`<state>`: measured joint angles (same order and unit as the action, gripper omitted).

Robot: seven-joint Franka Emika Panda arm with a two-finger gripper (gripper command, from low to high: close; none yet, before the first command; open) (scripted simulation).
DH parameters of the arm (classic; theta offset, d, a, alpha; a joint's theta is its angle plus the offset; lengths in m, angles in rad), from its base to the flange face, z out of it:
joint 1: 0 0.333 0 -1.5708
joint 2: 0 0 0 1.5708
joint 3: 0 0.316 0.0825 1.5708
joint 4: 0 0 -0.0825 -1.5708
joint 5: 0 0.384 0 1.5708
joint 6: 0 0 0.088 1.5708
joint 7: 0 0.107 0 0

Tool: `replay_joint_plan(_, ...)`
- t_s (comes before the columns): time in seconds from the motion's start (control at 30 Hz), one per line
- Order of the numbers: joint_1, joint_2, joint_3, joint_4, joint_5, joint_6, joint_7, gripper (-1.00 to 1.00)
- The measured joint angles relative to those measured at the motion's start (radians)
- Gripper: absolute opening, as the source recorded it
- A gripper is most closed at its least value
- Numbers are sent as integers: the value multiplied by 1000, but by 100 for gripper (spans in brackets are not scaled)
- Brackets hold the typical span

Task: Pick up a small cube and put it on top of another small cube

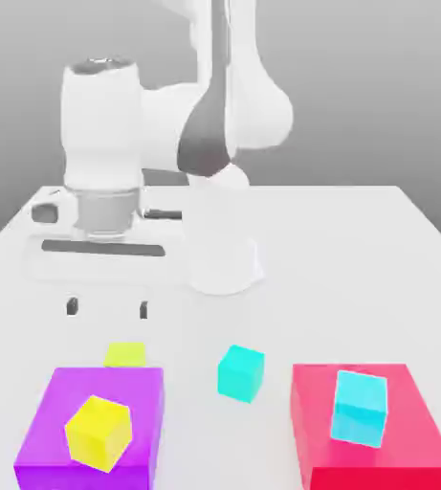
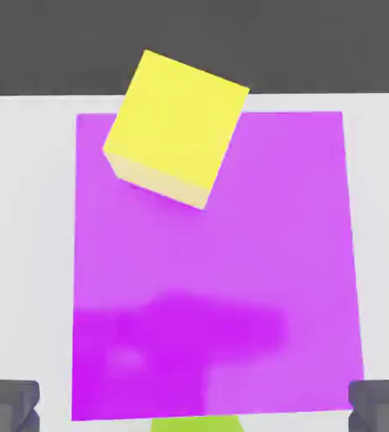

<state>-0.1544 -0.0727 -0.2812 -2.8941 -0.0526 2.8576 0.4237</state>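
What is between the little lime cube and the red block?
The teal cube sits on the table between the lime cube and red block, in the exterior view.

A plain white surface (image 1: 396, 239) spans the scene. Behind it is a bare grey backdrop, darker lower down. The light is soft and even.

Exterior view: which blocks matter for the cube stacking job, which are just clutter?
Job:
small lime yellow-green cube, behind the purple block
small teal cube on the table
open end effector

Clutter:
big purple block
yellow cube on it
big red block
light cyan cube on it
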Motion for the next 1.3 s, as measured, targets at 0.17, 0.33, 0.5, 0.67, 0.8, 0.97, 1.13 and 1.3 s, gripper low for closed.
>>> replay_joint_plan(0.17, -95, 206, 132, 8, 212, 160, -169, 0)
replay_joint_plan(0.33, -192, 304, 238, 25, 248, 242, -198, -100)
replay_joint_plan(0.5, -200, 305, 245, 25, 245, 242, -195, -100)
replay_joint_plan(0.67, -153, 147, 163, -5, 113, 115, -98, -100)
replay_joint_plan(0.8, -163, 23, 178, -26, 47, 13, -4, -100)
replay_joint_plan(0.97, -126, -48, 242, -35, 89, -44, 222, -100)
replay_joint_plan(1.13, -91, -109, 323, -44, 137, -92, 464, -100)
replay_joint_plan(1.3, -62, -165, 408, -53, 183, -138, 707, -100)
